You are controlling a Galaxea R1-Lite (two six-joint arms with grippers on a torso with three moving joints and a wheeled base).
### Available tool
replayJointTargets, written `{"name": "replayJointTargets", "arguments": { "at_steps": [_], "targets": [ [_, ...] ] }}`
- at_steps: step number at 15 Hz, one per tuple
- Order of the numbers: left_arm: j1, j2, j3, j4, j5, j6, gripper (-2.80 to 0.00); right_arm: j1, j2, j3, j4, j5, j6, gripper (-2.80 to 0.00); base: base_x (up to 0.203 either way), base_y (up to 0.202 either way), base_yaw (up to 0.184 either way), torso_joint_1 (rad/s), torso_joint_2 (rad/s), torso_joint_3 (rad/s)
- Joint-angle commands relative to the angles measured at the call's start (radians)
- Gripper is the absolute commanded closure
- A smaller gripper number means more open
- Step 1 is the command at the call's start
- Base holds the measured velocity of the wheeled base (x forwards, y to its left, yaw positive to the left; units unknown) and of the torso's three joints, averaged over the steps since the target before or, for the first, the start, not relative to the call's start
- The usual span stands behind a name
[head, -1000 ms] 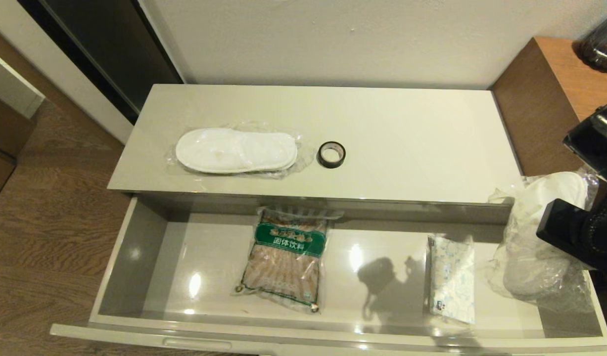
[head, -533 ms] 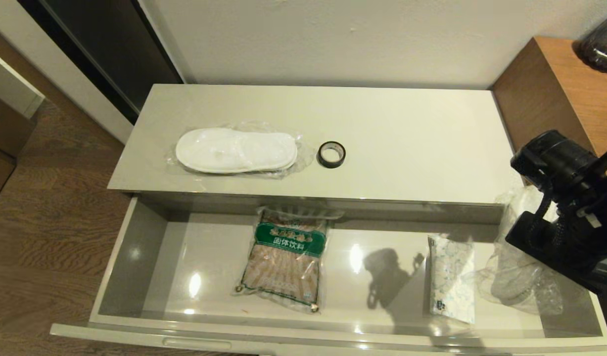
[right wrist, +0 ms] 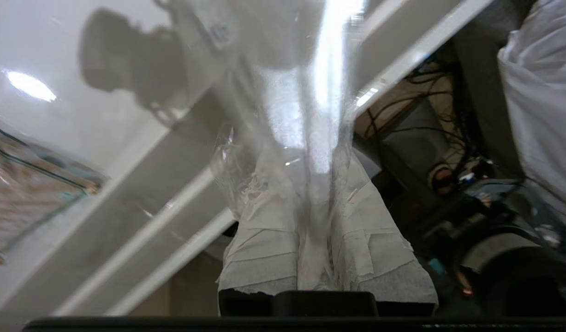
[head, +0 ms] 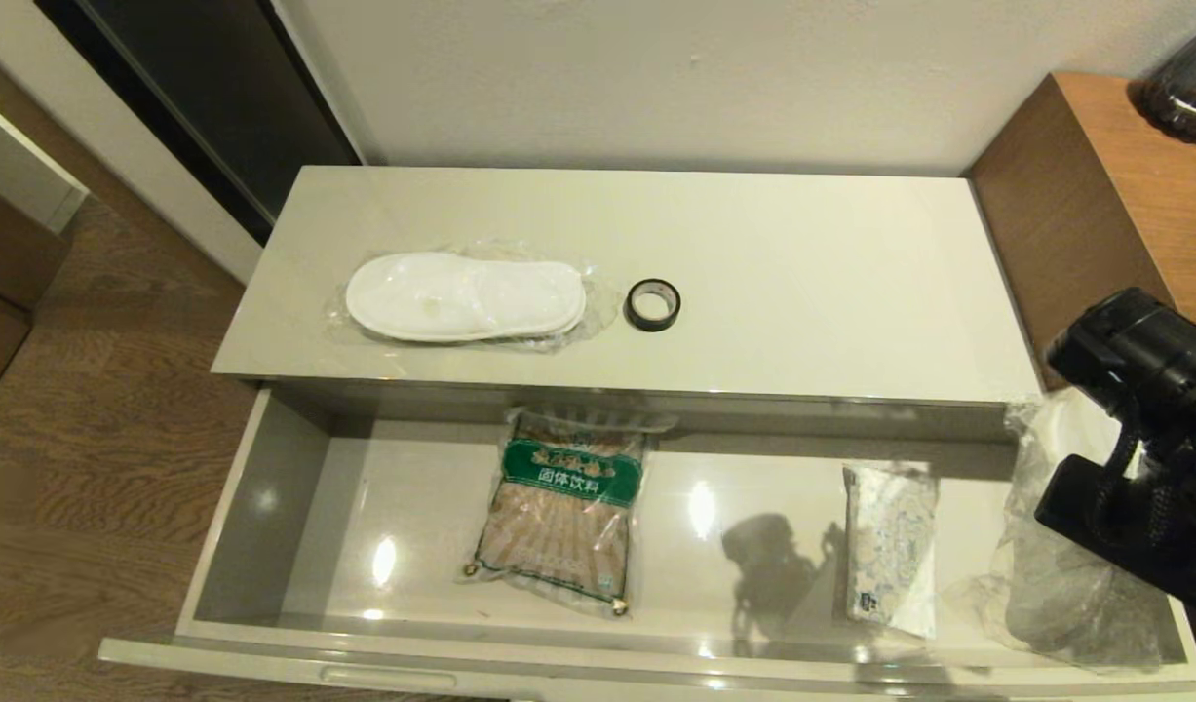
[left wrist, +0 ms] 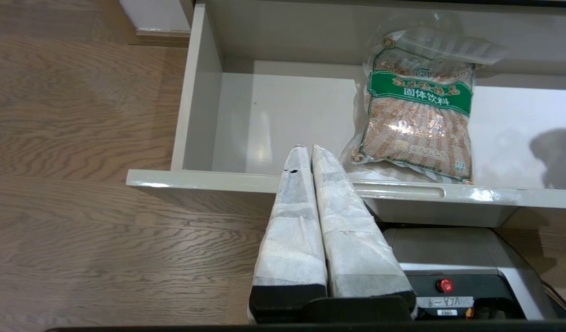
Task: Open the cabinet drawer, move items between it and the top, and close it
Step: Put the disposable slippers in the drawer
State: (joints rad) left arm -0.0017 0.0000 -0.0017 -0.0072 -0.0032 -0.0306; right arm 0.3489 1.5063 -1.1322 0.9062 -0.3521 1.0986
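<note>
- Holding a bagged slipper pair (head: 1065, 546) w/ my right gripper (right wrist: 310, 193); wrist view shows the fingers clamped on a pinch of its clear plastic, bag hanging over the right end of the drawer (head: 266, 507).
- Left gripper (left wrist: 310, 152) parked near the drawer front, pads pressed together, nothing in it.
- Drawer's fully out, so the open step looks done; I judge I'm mid-transfer w/ this bag, can't tell if it's touching the drawer floor.
- Other slipper pair (head: 466, 297) lies on the top (head: 802, 253), left side; tape roll (head: 653, 304) just right of it.
- White packet (head: 888, 546) in the drawer right of centre, near my bag; brown bag (head: 563, 512) mid-drawer.
- Next, imo: settle where the bag goes, carry it there, then release; thin film could slip or snag the drawer's right wall, so go slow.
</note>
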Motion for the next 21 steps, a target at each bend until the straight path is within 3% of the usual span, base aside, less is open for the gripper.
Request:
{"name": "replayJointTargets", "arguments": {
  "at_steps": [1, 6, 15, 21],
  "targets": [
    [0.0, 0.0, 0.0, 0.0, 0.0, -0.001, 0.0, 0.022, -0.062, 0.04, 0.019, -0.001, 0.001, 0.0, 0.0, 0.0, 0.0, 0.0, 0.0, 0.0],
    [0.0, 0.0, 0.0, 0.0, 0.0, -0.001, 0.0, 0.045, -0.073, 0.059, 0.039, 0.009, 0.002, 0.0, 0.0, 0.0, 0.0, 0.0, 0.0, 0.0],
    [0.0, 0.0, 0.0, 0.0, 0.0, 0.0, 0.0, 0.039, 0.299, -0.156, 0.03, -0.043, 0.082, 0.0, 0.0, 0.0, 0.0, 0.0, 0.0, 0.0],
    [0.0, 0.0, 0.0, 0.0, 0.0, -0.002, 0.0, 0.041, 0.396, -0.164, -0.114, -0.067, 0.032, 0.0, 0.0, 0.0, 0.0, 0.0, 0.0, 0.0]
  ]
}}
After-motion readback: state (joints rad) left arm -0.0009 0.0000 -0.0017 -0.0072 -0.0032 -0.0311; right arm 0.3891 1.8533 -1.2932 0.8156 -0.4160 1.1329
